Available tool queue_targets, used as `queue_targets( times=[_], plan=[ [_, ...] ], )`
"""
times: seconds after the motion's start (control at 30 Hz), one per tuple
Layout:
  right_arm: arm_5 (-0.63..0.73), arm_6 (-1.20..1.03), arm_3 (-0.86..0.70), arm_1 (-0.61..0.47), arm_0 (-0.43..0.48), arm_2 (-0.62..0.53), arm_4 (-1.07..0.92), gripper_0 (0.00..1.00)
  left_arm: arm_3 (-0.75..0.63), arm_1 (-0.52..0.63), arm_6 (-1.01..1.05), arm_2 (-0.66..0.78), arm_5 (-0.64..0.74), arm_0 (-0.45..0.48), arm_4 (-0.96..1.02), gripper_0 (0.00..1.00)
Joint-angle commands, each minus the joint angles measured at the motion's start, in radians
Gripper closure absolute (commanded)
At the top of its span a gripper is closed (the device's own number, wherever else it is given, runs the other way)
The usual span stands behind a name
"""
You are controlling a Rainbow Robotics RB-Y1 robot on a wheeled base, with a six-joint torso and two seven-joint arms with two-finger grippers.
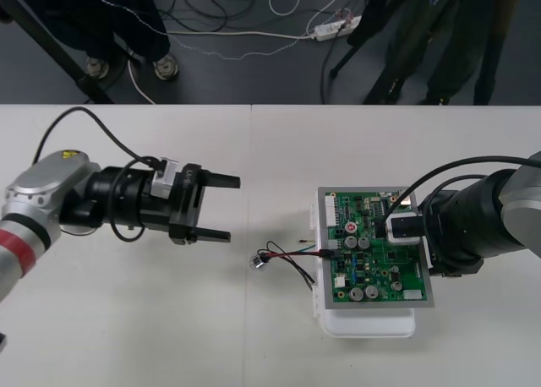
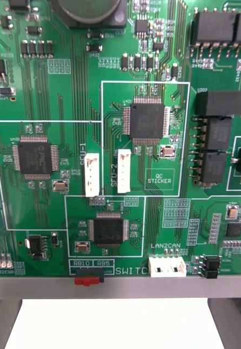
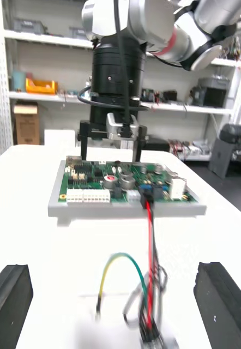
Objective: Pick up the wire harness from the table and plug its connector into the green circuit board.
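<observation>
At the left edge of the board (image 1: 380, 256), the harness (image 1: 287, 256) plug (image 1: 324, 254) looks seated, its cable lying on the table (image 1: 169, 319). My left gripper (image 1: 221, 208) and right gripper (image 3: 110, 157) both stand spread and empty; I judge only withdrawal remains.

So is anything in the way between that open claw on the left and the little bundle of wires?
Nothing visible. Only bare table lies between the open left gripper and the wire harness. Its plug end reaches the edge of the green circuit board; the right gripper hangs open over it.
</observation>
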Motion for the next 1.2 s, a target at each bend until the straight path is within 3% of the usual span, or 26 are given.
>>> queue_targets(
  times=[0.03,0.27,0.63,0.83,1.2],
  plan=[
    [0.011,0.065,-0.027,-0.018,-0.029,0.0,-0.015,0.0,-0.166,0.165,0.207,0.096,-0.057,0.072,0.012,0.13],
    [0.01,0.165,0.015,-0.069,-0.029,-0.094,-0.147,0.0,-0.383,0.352,0.367,0.217,-0.031,0.143,0.01,0.13],
    [-0.058,0.415,0.125,-0.097,-0.029,-0.338,-0.375,0.0,-0.607,0.569,0.589,0.388,0.095,0.143,0.04,0.13],
    [-0.058,0.419,0.125,-0.112,-0.029,-0.471,-0.547,0.0,-0.691,0.609,0.694,0.435,0.145,0.092,0.043,0.13],
    [-0.058,0.379,0.196,-0.149,-0.032,-0.571,-0.994,0.0,-0.728,0.607,0.738,0.464,0.144,0.063,0.004,0.13]
  ],
)
